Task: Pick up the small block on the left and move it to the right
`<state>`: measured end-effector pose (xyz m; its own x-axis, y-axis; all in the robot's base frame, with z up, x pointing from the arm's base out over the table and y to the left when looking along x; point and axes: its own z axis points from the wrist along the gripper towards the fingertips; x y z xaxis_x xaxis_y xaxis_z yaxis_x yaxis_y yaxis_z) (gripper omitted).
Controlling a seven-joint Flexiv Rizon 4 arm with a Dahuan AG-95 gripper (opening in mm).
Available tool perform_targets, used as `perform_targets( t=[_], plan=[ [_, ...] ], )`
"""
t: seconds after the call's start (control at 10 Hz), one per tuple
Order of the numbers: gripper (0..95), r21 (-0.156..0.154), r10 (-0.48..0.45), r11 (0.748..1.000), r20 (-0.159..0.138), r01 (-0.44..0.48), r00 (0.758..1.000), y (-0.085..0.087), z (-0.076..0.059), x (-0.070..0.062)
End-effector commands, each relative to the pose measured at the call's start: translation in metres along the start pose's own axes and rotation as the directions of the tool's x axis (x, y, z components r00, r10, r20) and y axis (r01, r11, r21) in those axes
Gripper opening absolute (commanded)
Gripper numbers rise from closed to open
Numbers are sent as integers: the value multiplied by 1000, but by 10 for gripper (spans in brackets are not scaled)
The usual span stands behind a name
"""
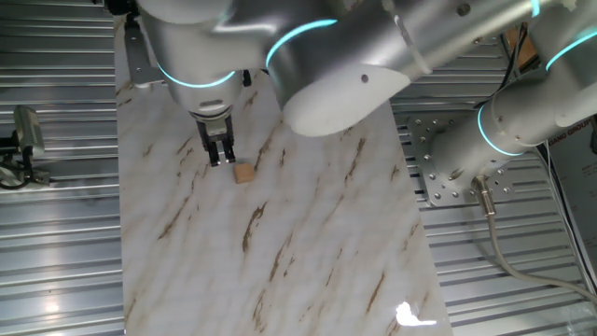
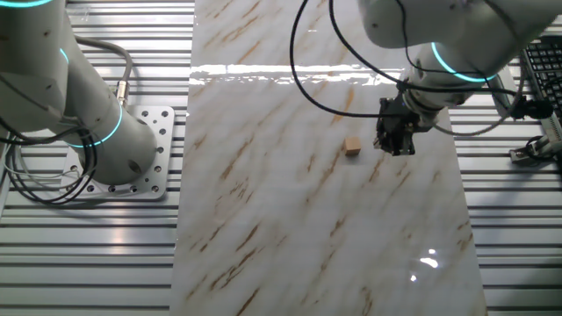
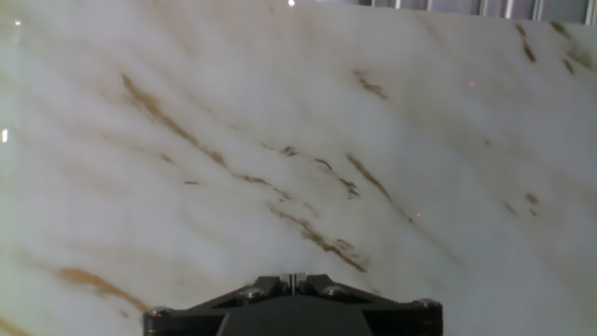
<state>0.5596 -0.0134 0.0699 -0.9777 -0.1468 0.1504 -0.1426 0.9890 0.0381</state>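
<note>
The small block [image 1: 244,174] is a tiny light-brown wooden cube lying on the marble-patterned board [image 1: 308,243]. It also shows in the other fixed view [image 2: 353,147]. My gripper [image 1: 222,161] hangs just above the board, close beside the block, apart from it and holding nothing. In the other fixed view the gripper [image 2: 397,149] sits just right of the block. In the hand view the fingertips [image 3: 295,278] are pressed together over bare board, and the block is out of that view.
The board lies on a ribbed metal table [image 1: 56,252]. My own arm's base and its bolted plate [image 1: 446,168] stand beside the board. A small clamp-like device [image 1: 23,140] sits off the board's other side.
</note>
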Motion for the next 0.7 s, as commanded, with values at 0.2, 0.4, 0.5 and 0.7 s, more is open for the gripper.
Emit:
perform_targets(
  t=[0.2, 0.4, 0.5, 0.7],
  plan=[
    [0, -35, -74, 997, -49, 72, 996, 1, 0, -1],
    [0, -65, -110, 992, -61, 106, 992, 1, 0, -1],
    [0, -69, -120, 991, -69, 115, 990, 1, 0, -1],
    [0, -84, -158, 985, -88, 151, 984, 2, 0, -1]
  ],
)
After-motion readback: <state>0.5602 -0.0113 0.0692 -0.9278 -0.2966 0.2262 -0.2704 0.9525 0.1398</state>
